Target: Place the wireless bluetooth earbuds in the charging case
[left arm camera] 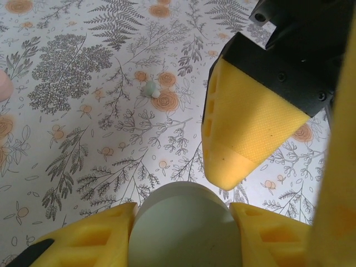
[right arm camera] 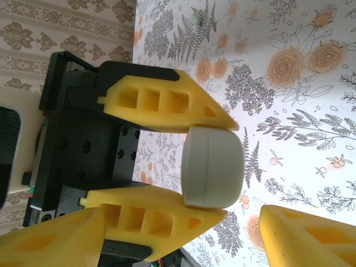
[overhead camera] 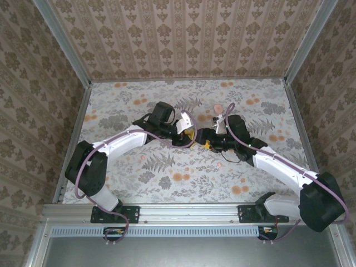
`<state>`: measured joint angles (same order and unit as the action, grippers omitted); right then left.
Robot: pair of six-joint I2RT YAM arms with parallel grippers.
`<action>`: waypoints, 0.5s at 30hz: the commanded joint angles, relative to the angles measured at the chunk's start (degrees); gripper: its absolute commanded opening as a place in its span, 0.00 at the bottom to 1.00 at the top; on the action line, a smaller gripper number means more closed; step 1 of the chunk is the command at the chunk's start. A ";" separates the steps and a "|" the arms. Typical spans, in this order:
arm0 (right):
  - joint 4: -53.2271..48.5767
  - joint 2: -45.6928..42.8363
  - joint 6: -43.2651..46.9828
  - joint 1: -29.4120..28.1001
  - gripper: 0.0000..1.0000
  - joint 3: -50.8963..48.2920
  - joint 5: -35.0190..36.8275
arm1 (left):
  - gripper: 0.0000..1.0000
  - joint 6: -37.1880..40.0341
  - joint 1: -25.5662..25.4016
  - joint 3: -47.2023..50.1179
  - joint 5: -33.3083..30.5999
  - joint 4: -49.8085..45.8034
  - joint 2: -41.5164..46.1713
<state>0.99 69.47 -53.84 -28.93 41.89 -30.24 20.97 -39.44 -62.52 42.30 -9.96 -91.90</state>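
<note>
The left gripper (left arm camera: 182,214) is clamped on the charging case (right arm camera: 214,167), a pale grey-green rounded shell pinched between its two yellow fingers and held well above the table (overhead camera: 139,178). A thin seam runs around the case and no gap shows along it, so the lid looks shut (the hinge side is hidden, so I cannot be certain).

Facing it nose to nose, the right gripper (overhead camera: 204,139) has its jaws spread wide with nothing between them, one finger standing just beside the case.

Further out, a tiny mint-white earbud (left arm camera: 150,89) lies loose on the floral table, well apart from both grippers. A pale pink rounded thing (overhead camera: 218,107) sits beyond them; whether it is a bud or a second case is too small to tell.

By my reading the task is at an early stage. The case is picked up and presented, but it is not yet opened and no earbud is seated. Opening the lid, fetching the bud and placing it all remain.
</note>
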 commanded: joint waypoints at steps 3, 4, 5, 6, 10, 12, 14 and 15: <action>-1.04 -0.59 -2.22 0.35 0.74 0.13 1.04 | 0.35 -0.27 -0.32 0.61 3.76 1.29 4.24; -0.72 -0.50 -2.93 0.55 0.74 -0.05 0.99 | 0.36 -0.23 -0.37 0.63 4.11 1.24 4.54; -0.24 -0.35 -3.55 0.60 0.74 -0.06 0.91 | 0.35 -0.08 -0.48 0.52 4.48 1.09 4.83; 0.16 -0.08 -4.16 0.63 0.74 -0.05 0.68 | 0.35 0.08 -0.57 0.48 4.54 0.91 5.12; -0.98 2.35 -4.87 -0.20 0.75 1.57 -1.15 | 0.35 -0.39 -0.99 1.34 4.57 2.11 6.69; -2.11 3.50 -4.10 -1.21 0.72 2.69 -2.17 | 0.36 -1.14 -0.94 1.80 4.37 3.62 7.19; -2.54 3.83 -3.55 -2.38 0.65 3.02 -1.66 | 0.36 -1.29 -0.99 1.51 3.79 3.73 7.33; -2.48 3.89 -3.54 -2.85 0.60 3.02 -1.12 | 0.36 -1.18 -0.90 1.23 3.71 3.29 7.13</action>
<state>2.33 71.64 -57.19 -30.35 44.23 -32.82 20.71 -39.24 -60.38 41.89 -10.04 -87.46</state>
